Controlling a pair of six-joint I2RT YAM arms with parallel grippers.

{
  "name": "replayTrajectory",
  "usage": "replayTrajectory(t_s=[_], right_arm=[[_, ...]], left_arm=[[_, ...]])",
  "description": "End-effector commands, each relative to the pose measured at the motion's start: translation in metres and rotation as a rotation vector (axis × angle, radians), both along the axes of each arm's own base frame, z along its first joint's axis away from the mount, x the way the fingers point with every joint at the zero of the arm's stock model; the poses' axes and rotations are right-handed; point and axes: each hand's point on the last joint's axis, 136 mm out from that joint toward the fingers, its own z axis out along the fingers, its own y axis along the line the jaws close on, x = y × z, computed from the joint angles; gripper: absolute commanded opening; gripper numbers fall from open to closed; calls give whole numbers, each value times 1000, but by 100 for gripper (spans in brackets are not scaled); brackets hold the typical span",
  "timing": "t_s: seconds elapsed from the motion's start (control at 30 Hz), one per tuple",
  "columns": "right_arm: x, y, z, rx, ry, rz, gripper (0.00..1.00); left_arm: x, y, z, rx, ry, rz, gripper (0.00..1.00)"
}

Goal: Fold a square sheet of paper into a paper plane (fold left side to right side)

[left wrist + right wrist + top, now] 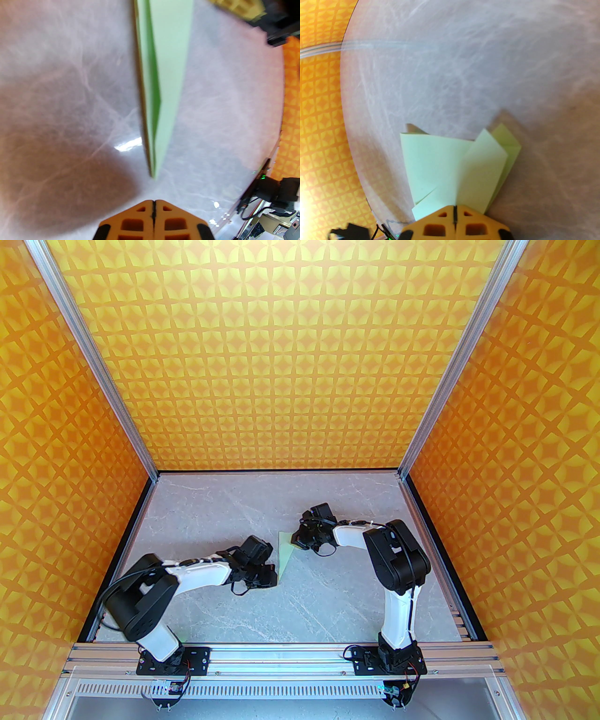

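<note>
At the middle of the tabletop (211, 512): the paper plane (285, 553) lay as a slim pale green wedge, its broad end toward the far edge and its point toward the near edge.
Left claw (273, 573): it sat just beside the plane's point, on the side of the tabletop's left edge.
Left claw, state: in the left wrist view the two orange fingers (114, 221) were pressed together with a thin dark seam between them, pinching nothing. The plane's point stopped short of the tips, and a strip of bare tabletop lay between.
Plane from the left wrist: the blurred paper plane (168, 70) ran straight away from the claw (153, 204), a darker green layer showing along its left fold.
Right claw (296, 540): it was at the plane's broad end, on the side of the right edge.
Right claw, state: the fingers (489, 221) were pressed together, their tips (454, 208) right at the paper's margin. I could not tell whether a layer was nipped between them.
Plane from the right wrist: creased flaps (440, 168) fanned outward from the tips, one overlapping another on the right.
Tabletop surface: grey with pale marble veins, shaded beside the left claw.
Surround: orange patterned walls (300, 357) stood on three sides, and an aluminium rail (281, 655) ran along the near edge, carrying both arm bases.
</note>
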Motion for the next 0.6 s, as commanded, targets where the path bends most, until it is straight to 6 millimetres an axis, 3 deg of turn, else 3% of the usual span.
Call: replayTrajectory(t_s=[0.0,0.07,0.1,0.3,0.57], right_arm=[[-4,-12,26,-66,-48,-28,24],[-6,-16,40,-101,-70,-38,40],[-8,-17,44,-127,-73,-41,48],[-24,-17,54,-288,-64,-37,59],[-28,-3,32,-426,4,-19,61]], left_arm=[[19,8,25,-41,-74,57,18],[32,18,34,-49,-115,100,34],[37,22,37,-55,-130,119,48],[60,50,43,-37,-190,215,99],[71,72,46,10,-249,290,99]])
